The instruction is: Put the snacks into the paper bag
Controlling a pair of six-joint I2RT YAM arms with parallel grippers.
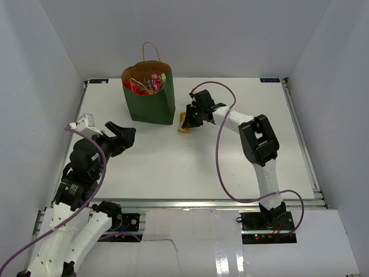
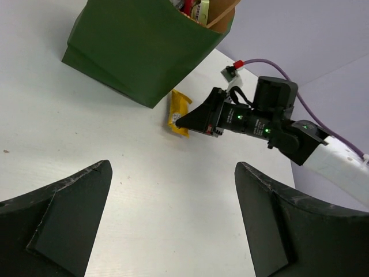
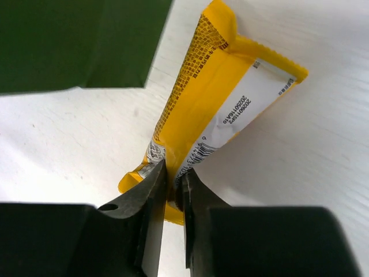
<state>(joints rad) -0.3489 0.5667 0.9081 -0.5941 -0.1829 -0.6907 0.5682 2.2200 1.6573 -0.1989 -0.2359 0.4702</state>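
Observation:
The dark green paper bag [image 1: 149, 101] stands upright at the back of the table, with red and other wrapped snacks [image 1: 145, 84] showing in its mouth. A yellow snack packet [image 3: 216, 109] lies on the table just right of the bag's base. My right gripper [image 3: 174, 187] is shut on the near end of this packet, the wrapper pinched between both fingers. The left wrist view shows the same yellow packet [image 2: 178, 112] with the right gripper [image 2: 183, 122] on it. My left gripper [image 2: 173, 213] hangs open over bare table near the front left, holding nothing.
White walls enclose the table on three sides. A purple cable [image 1: 220, 151] loops from the right arm across the table's middle. The paper bag's thin handles [image 1: 151, 51] stick up above its rim.

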